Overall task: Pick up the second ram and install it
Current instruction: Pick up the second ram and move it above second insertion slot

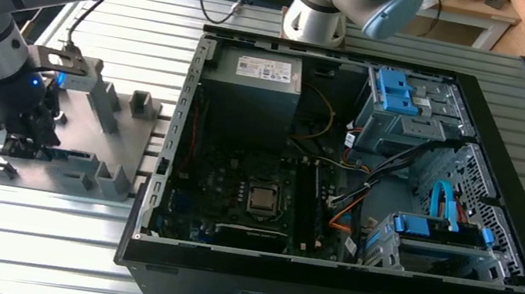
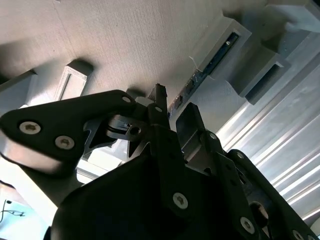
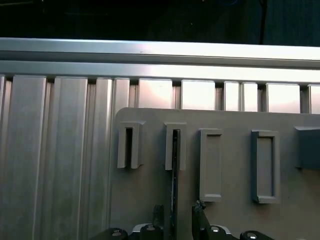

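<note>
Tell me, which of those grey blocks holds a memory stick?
The narrow block straight ahead of the gripper: the ram stands on edge in its slot and reaches back between the open fingers. The like block beside it is empty.

The white label (image 1: pixel 265 69) on the power supply (image 1: pixel 248 102) bears illegible print

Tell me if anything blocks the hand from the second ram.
Nothing visible does. In the first wrist view the second ram stands on edge in a slot of the grey fixture plate. The open hand straddles it, one finger on either side, with nothing between.
</note>
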Robot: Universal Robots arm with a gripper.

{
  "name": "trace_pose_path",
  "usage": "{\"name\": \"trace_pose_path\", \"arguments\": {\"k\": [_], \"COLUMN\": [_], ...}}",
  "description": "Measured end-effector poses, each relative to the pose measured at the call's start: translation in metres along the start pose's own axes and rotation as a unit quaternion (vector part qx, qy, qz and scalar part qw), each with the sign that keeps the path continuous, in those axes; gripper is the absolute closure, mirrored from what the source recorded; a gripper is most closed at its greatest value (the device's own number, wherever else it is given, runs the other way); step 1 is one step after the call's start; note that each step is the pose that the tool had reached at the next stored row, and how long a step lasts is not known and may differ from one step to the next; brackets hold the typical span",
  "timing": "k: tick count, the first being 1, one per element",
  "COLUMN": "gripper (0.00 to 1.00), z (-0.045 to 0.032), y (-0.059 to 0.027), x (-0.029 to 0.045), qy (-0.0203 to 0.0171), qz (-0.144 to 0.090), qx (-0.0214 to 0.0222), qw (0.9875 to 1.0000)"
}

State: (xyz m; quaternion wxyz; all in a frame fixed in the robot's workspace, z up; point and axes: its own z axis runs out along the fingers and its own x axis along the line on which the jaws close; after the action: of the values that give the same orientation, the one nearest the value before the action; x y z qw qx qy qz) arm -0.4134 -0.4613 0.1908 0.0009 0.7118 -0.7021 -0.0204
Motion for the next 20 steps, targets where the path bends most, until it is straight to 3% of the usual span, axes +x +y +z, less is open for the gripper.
{"name": "trace_pose_path", "arguments": {"k": [3, 9, 20], "gripper": [0.66, 0.86, 0.86], "z": [0.0003, 0.0006, 0.0011], "y": [0.0000, -0.0001, -0.0001], "x": [0.0000, 0.0000, 0.0000], "qy": [-0.0001, -0.0001, -0.0001], "qz": [0.000, 0.000, 0.000], "qx": [0.0001, 0.0001, 0.0001], "qw": [1.0000, 1.0000, 1.0000]}}
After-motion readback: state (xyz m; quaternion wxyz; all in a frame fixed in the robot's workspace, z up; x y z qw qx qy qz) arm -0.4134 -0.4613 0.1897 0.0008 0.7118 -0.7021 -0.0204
